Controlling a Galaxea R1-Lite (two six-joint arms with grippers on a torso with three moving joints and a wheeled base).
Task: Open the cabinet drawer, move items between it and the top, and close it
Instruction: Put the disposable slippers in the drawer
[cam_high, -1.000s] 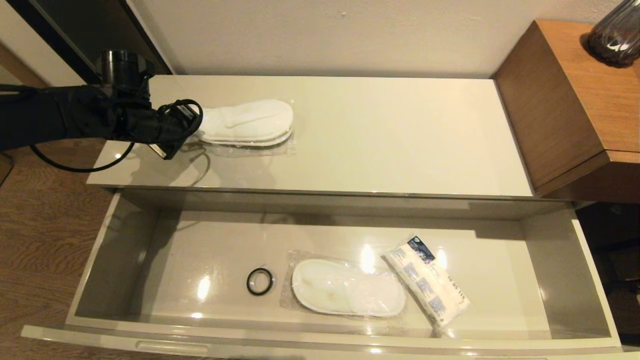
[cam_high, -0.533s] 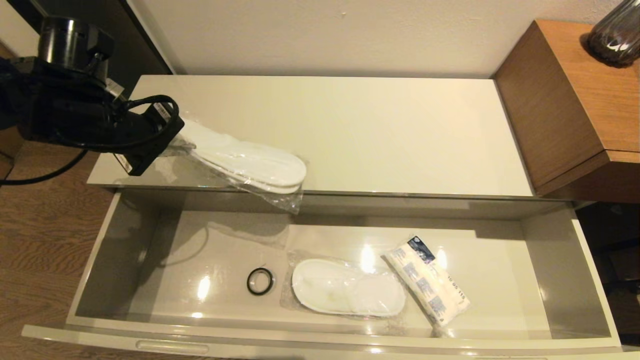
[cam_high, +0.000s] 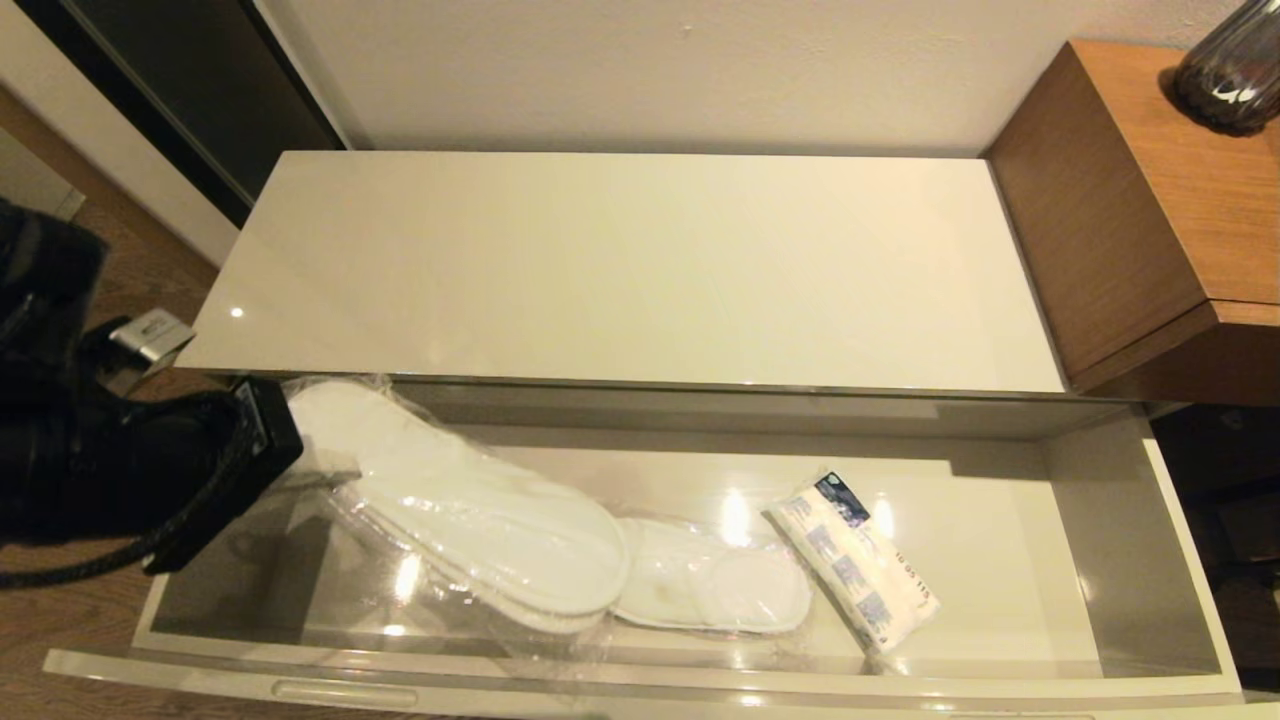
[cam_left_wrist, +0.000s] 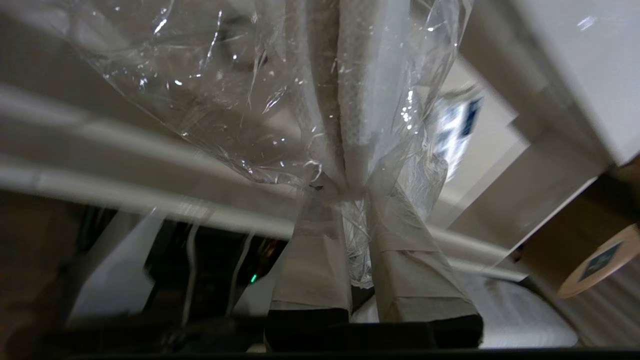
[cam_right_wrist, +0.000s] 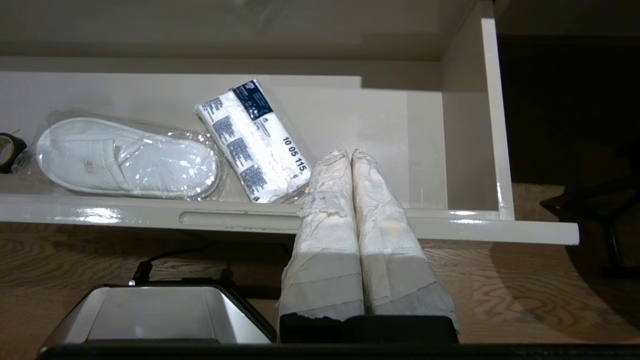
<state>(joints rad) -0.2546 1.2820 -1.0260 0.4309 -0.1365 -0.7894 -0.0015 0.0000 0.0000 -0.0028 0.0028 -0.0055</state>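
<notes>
Left gripper (cam_left_wrist: 345, 192): its two taped fingers (cam_left_wrist: 312, 250) pinch tight on the heel end of the wrapped slippers (cam_high: 470, 510), at the left end of the open drawer (cam_high: 1180, 560).
Held slippers: a flat white pair in crinkly clear plastic. The long way runs from the gripper at the back left down toward the front middle. The toe end points to the drawer's front and middle.
Where they are: in the air above the open drawer, over its grey-beige floor. The low end does not touch the floor.
Second slippers (cam_high: 720, 590): another white wrapped pair lies flat on the drawer floor, long way left to right. The held pair covers its left end in the head view.
Tissue pack (cam_high: 855, 575): soft and white with blue prints. It lies tilted, just right of the flat slippers and touching their wrap.
Black ring (cam_right_wrist: 9, 150): only its edge shows, cut off in the right wrist view. In the head view it is hidden.
Right gripper (cam_right_wrist: 351, 155): its taped fingers are pressed together with nothing in them. It sits low in front of the drawer front, near the right end.
Top (cam_high: 640, 270): long, shiny and cream.
Wooden unit (cam_high: 1130, 200): brown, on the right, with a dark vase (cam_high: 1230, 70) cut off at the corner.
</notes>
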